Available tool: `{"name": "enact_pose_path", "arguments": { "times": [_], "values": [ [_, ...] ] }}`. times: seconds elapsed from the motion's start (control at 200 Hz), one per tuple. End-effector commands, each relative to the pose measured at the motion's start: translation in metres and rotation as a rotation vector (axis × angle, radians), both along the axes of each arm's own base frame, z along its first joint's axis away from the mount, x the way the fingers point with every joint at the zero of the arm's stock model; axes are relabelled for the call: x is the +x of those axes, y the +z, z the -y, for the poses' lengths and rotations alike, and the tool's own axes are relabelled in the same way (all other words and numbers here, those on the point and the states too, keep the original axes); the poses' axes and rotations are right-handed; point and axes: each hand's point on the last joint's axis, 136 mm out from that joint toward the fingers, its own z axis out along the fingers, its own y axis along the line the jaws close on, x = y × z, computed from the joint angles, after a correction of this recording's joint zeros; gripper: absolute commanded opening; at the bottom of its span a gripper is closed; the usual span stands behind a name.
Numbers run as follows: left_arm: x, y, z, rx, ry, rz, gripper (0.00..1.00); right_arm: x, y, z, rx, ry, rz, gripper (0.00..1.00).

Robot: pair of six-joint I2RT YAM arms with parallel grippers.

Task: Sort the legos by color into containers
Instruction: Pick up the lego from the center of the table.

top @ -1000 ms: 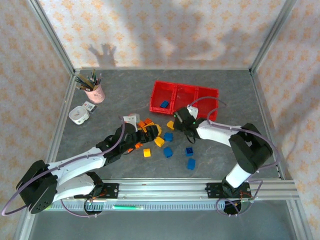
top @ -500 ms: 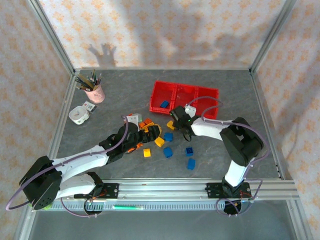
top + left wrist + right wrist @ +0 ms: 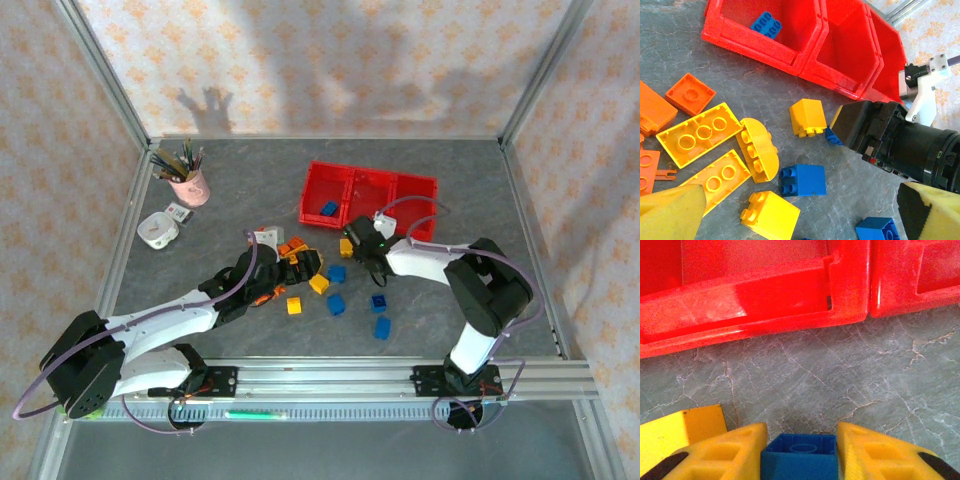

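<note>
Grey stone-look bench, flowery wallpaper all round, and the legos mostly scattered in a loose pile near the middle, just in front of the red containers [image 3: 412,200]. One blue lego [image 3: 328,209] sits in the left bin; the other two look bare from where I'm standing.

Right fingers [image 3: 720,452] are down at the bench, closed in on a small blue block [image 3: 799,460], both pads flush against its sides, a yellow cube [image 3: 807,117] just beside it. The bin's front wall is just ahead of them.

Left fingers [image 3: 675,215] are spread wide over the pile with nothing in them, above another blue cube [image 3: 802,180] and some long yellow bricks [image 3: 700,132].

Handling-wise I'd say these are about as easy as it gets: light, rigid, not going to break. The catch is that the plastic is smooth and glossy, so a crooked pinch could squirt one out sideways. Best hold is flat on two opposite side walls, low down, not on the studs. The rounded yellow piece [image 3: 757,155] looks trickier, so go for its straight ends.
</note>
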Motion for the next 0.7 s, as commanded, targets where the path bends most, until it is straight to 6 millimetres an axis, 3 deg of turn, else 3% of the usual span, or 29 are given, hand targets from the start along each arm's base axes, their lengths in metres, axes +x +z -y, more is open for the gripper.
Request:
{"name": "enact_pose_path", "arguments": {
  "times": [0.0,0.355,0.556,0.696],
  "values": [
    [0.004,0.019,0.006,-0.034,-0.001,0.041,0.99,0.002,0.016,0.009,-0.036,-0.007,0.040,0.37],
    [0.004,0.031,-0.004,-0.035,0.034,0.076,0.99,0.004,0.064,0.007,-0.053,0.054,0.113,0.29],
    [0.013,0.043,-0.019,0.002,0.081,0.107,0.99,0.028,0.108,-0.031,0.017,0.176,0.176,0.29],
    [0.025,0.050,-0.034,-0.003,0.119,0.114,0.99,0.057,0.124,-0.056,0.006,0.224,0.212,0.29]
  ]
}}
